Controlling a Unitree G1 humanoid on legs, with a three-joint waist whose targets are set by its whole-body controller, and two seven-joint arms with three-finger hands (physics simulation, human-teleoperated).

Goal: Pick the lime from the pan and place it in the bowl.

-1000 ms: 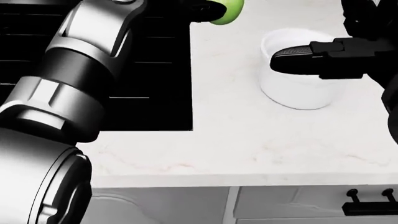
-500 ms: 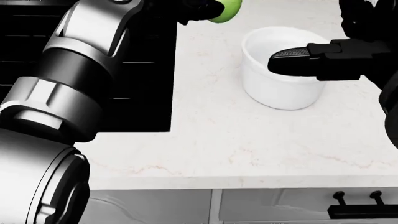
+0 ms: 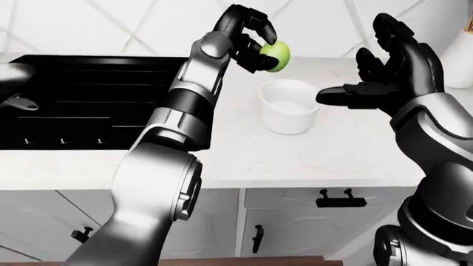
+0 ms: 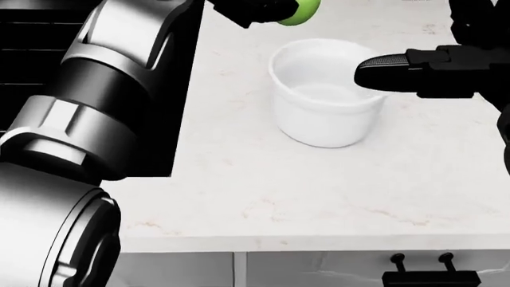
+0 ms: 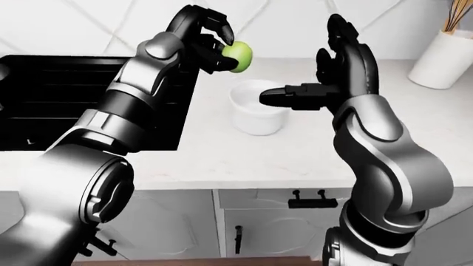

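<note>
My left hand (image 3: 255, 41) is shut on the green lime (image 3: 275, 54) and holds it in the air just above and slightly left of the white bowl (image 3: 290, 105). The bowl stands upright on the white counter (image 3: 325, 149) and looks empty inside. In the head view the lime (image 4: 301, 11) shows at the top edge, above the bowl's (image 4: 323, 89) far rim. My right hand (image 3: 381, 72) hovers open to the right of the bowl, fingers spread upward and thumb pointing left over the bowl's right rim. A pan shows only as a handle (image 3: 16, 102) at the left edge of the left-eye view.
A black stove (image 3: 88, 105) fills the counter left of the bowl. A white utensil holder (image 5: 443, 58) stands at the top right of the right-eye view. Below the counter edge are cabinet doors with black handles (image 3: 341, 200).
The whole head view has shifted: bowl and counter slid left in the picture as the camera moved right. The lime-holding left hand has come nearer over the bowl. The right hand stays open.
</note>
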